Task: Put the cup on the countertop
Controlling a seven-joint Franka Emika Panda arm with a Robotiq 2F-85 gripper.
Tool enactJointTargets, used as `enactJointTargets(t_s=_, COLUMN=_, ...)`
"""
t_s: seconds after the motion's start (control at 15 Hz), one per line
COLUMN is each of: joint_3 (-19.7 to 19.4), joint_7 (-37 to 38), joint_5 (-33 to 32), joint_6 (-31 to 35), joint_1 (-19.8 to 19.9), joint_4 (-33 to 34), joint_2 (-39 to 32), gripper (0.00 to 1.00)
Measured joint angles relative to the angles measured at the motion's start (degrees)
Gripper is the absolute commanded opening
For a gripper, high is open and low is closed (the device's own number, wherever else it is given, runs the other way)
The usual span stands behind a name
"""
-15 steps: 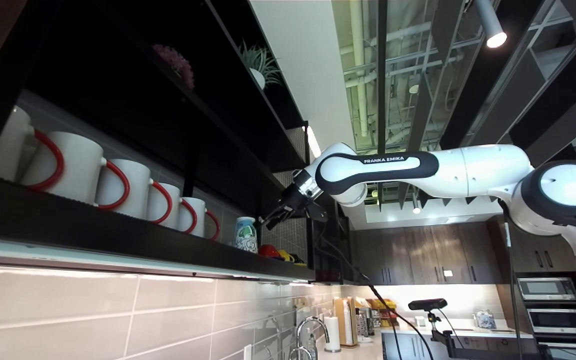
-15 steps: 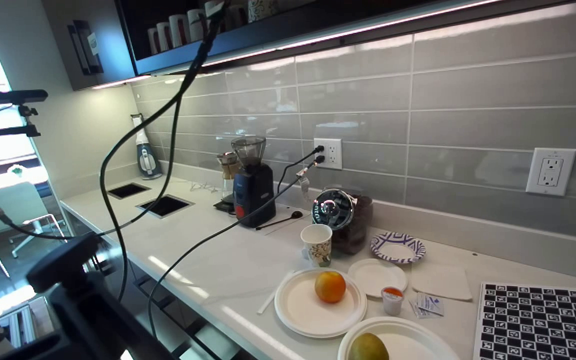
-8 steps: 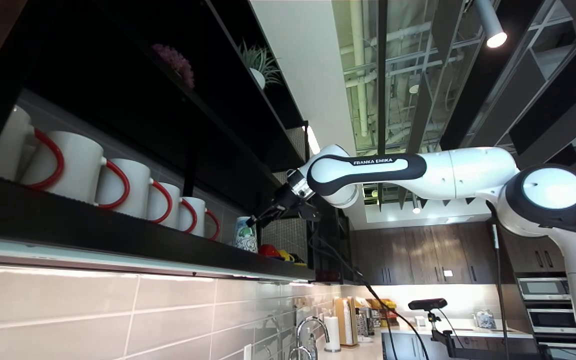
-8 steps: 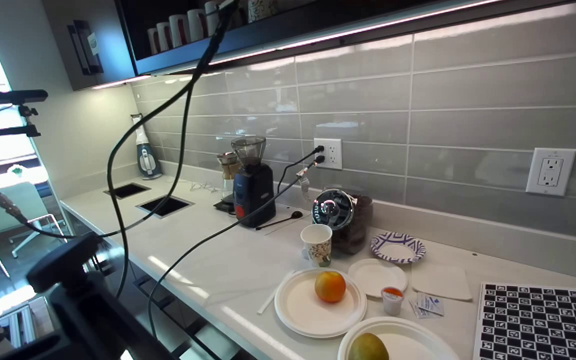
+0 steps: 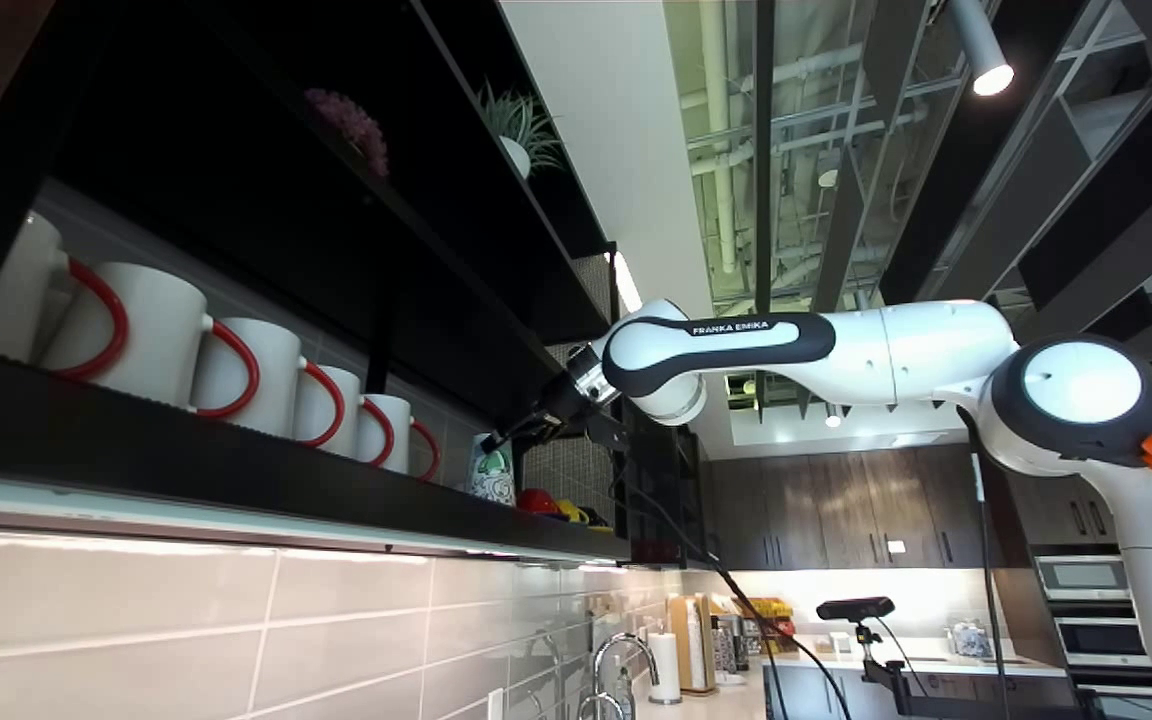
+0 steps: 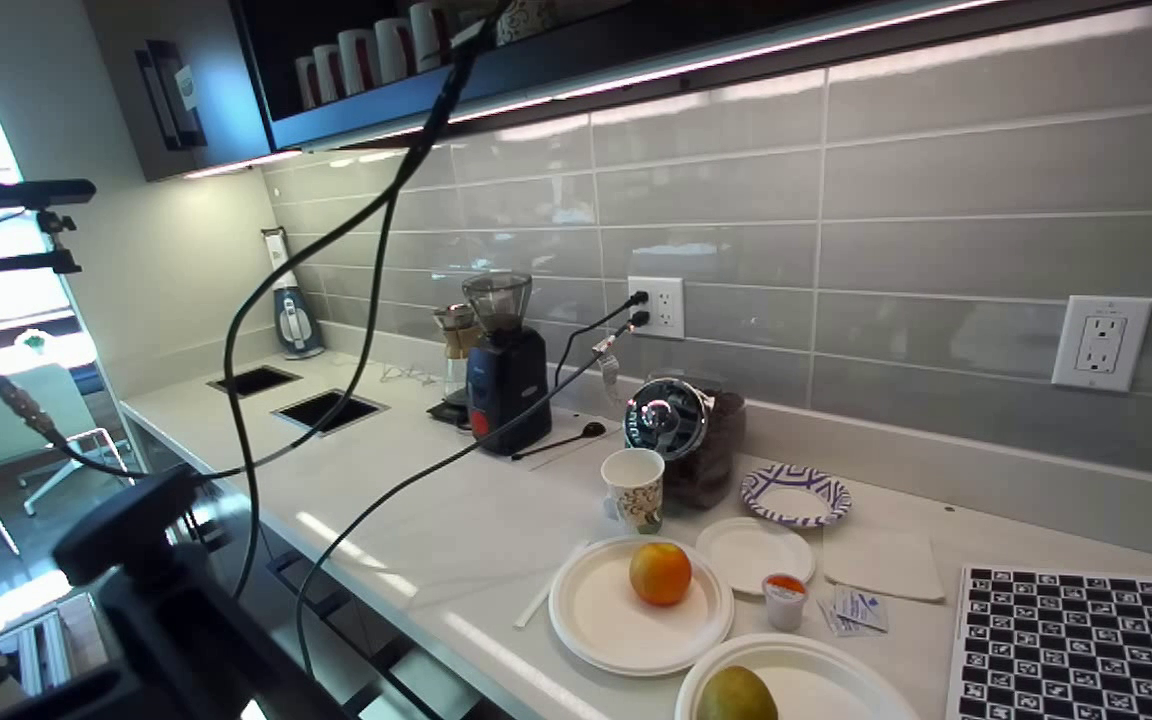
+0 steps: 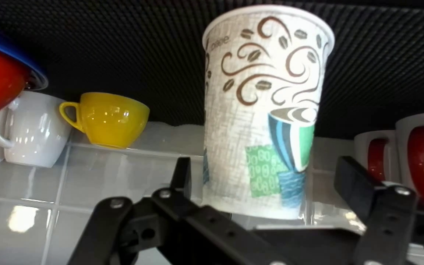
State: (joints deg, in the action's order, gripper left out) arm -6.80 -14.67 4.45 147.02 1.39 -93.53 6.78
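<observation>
Spread wide at the black jointed fingers [image 7: 357, 187], with gaps in the wrist view to the white tapered paper cup [image 7: 256, 121] printed in brown, green and blue, standing rim-down between them.

"Have you room, by the wrist view?"
"Yes: a gap shows each side of the paper cup [image 7: 260, 110], between the fingers [image 7: 182, 176] of my pincer [image 7: 263, 176], wider toward three o'clock than nine."
"What's in the way?"
"The shelf [image 7: 182, 44] at twelve, a yellow cup [image 7: 114, 119] near ten, red-handled mugs [image 7: 416, 158] at three."
</observation>
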Motion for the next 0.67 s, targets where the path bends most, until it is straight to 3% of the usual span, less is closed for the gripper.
enactJointTargets(t_s=0.13, joint_3=0.0, joint_7=0.0, joint_5=0.5, joint_6=0.5, joint_1=0.0, joint_4=0.1, joint_2=-0.4, gripper=0.74)
enactJointTargets(t_s=0.4, joint_3=0.0, joint_7=0.0, joint_5=0.8, joint_6=1.2, joint_1=0.0, joint_4=0.2, joint_2=-0.7, gripper=0.45)
enactJointTargets(t_s=0.67, joint_3=0.0, joint_7=0.0, joint_5=0.8, joint_6=1.7, joint_1=0.0, joint_4=0.3, joint_2=-0.7, gripper=0.35)
